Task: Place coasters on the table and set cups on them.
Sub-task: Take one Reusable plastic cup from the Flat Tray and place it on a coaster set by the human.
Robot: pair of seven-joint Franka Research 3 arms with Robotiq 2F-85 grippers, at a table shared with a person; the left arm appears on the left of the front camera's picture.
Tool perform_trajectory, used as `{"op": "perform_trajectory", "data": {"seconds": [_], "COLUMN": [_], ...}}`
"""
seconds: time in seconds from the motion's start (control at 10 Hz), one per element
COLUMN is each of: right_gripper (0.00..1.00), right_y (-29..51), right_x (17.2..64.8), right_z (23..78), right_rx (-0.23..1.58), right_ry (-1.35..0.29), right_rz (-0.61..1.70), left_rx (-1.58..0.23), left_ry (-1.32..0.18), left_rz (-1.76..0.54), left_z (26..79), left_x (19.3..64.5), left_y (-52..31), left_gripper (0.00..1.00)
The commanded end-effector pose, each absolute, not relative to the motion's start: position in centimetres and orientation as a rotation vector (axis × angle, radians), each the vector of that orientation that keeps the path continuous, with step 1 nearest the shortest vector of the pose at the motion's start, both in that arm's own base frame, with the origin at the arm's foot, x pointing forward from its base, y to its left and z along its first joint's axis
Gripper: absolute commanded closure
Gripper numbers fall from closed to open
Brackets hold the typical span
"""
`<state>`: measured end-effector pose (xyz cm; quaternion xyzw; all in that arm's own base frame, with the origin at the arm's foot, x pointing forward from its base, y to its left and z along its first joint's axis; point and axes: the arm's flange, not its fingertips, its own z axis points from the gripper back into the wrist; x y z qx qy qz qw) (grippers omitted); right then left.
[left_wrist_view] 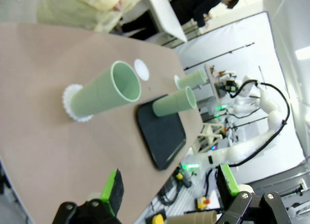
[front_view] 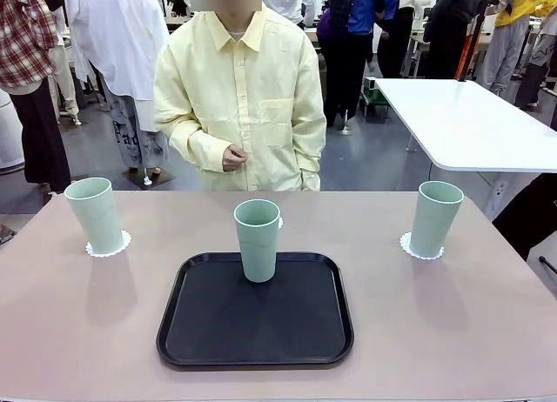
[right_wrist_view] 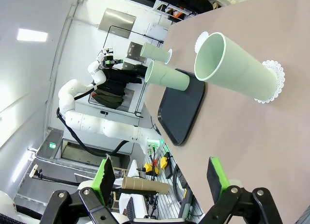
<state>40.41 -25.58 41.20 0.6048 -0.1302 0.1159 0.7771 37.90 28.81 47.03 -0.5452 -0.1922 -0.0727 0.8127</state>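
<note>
Left tool [left_wrist_view: 170, 183] agape; right tool [right_wrist_view: 160, 174] agape; middle cup [front_view: 258, 239] stands on tray [front_view: 200, 332].

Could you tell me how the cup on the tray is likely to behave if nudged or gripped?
The cup is tall with a narrower base, so a push near the rim would probably tip it. It looks empty, so likely light; tipped, its round wall could roll.
</note>
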Motion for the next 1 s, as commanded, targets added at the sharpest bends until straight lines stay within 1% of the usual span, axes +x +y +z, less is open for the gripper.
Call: {"op": "perform_trajectory", "data": {"seconds": [0.0, 0.3, 0.4, 0.7, 0.9], "right_gripper": [0.00, 0.00, 0.00, 0.00, 0.00], "right_y": [-25.7, -25.6, -23.9, -18.0, -10.9], "right_x": [40.4, 40.4, 39.6, 39.3, 38.3], "right_z": [41.1, 41.2, 43.4, 50.3, 54.1], "right_rx": [1.309, 1.308, 1.232, 1.043, 0.872], "right_ry": [-0.282, -0.282, -0.301, -0.306, -0.380], "right_rz": [0.246, 0.251, 0.359, 0.497, 0.714], "left_rx": [-1.168, -1.168, -1.168, -1.168, -1.168], "left_ry": [-0.416, -0.416, -0.416, -0.416, -0.416], "left_rz": [-0.158, -0.158, -0.158, -0.158, -0.158], "left_z": [47.3, 47.3, 47.3, 47.3, 47.3], "left_x": [37.8, 37.8, 37.8, 37.8, 37.8], "left_y": [28.8, 28.8, 28.8, 28.8, 28.8], "left_gripper": [0.00, 0.00, 0.00, 0.00, 0.00]}}
